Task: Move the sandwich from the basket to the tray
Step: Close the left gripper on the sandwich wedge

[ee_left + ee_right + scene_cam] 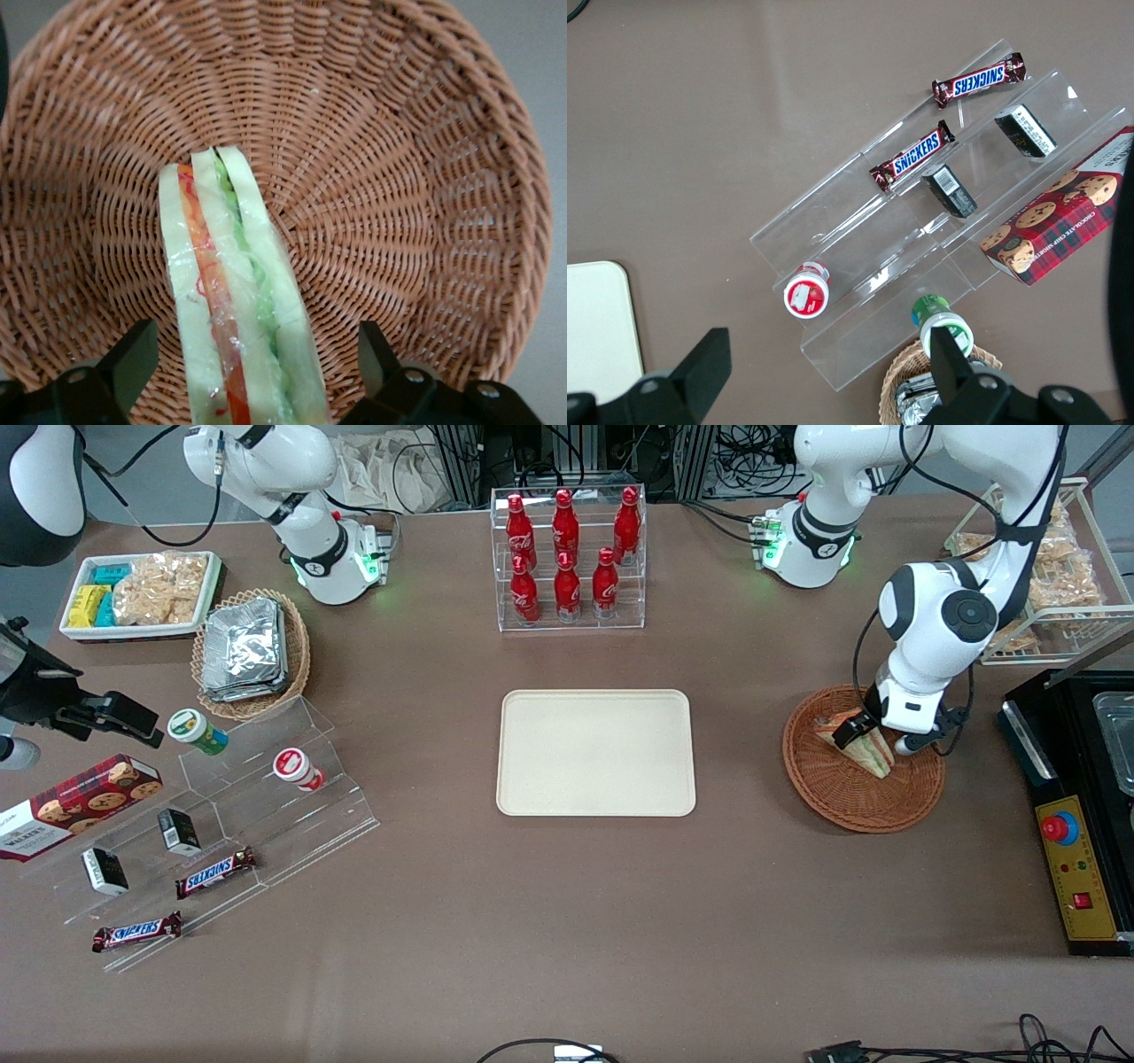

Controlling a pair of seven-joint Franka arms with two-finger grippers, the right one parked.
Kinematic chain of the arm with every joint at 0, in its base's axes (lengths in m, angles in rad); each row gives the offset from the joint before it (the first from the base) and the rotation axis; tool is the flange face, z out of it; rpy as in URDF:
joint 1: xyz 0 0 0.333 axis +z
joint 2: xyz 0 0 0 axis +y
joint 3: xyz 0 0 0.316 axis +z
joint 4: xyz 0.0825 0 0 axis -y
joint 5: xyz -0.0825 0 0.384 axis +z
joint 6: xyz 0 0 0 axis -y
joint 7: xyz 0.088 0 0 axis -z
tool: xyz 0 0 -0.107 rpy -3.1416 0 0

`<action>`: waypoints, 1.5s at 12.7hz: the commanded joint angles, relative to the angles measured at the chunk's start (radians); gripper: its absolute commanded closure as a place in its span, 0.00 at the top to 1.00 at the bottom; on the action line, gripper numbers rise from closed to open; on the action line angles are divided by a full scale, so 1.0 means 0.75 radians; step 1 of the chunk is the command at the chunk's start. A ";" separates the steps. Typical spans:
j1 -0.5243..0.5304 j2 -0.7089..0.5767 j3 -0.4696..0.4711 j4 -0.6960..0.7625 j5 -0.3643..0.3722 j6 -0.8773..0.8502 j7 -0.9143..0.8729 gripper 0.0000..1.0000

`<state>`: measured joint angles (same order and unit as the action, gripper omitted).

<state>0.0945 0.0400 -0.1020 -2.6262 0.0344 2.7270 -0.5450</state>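
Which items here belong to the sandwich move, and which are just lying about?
Job: sandwich in the basket; the open hand straddling it; tray at mid-table.

Lying about: cola bottles, foil packs, Snickers bars, cookie box.

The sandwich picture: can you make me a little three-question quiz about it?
1. True or false: the triangular clear-wrapped sandwich lies on the flat cream-beige plastic tray.
2. The left arm's gripper is: A) open around the sandwich, B) shut on it, C) above the tray.
3. Fill in: the sandwich rests in the round reddish-brown wicker ____.

Key: 1 false, it is in the basket; 2 A, a finger stands on each side; 3 basket.
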 commanded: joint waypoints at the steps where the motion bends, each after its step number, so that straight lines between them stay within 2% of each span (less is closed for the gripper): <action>1: -0.005 0.002 -0.003 -0.031 0.007 0.050 -0.026 0.87; 3: -0.005 0.002 -0.003 -0.035 0.016 0.050 -0.018 0.53; 5: -0.005 0.002 -0.001 -0.035 0.016 0.050 -0.002 0.36; 6: -0.003 -0.002 -0.003 -0.035 0.016 0.046 0.001 0.31; 8: -0.003 -0.029 -0.003 -0.027 0.016 0.013 0.013 0.29; 10: -0.003 -0.110 -0.005 0.008 0.016 -0.128 0.082 0.29; 15: -0.005 -0.313 -0.021 0.102 0.016 -0.387 0.452 0.29; 18: -0.005 -0.358 -0.054 0.174 0.007 -0.515 0.638 0.30; 19: -0.005 -0.358 -0.060 0.194 -0.009 -0.527 0.661 0.33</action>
<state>0.0928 -0.2107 -0.1374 -2.5083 0.0370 2.3726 -0.1023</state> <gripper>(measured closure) 0.700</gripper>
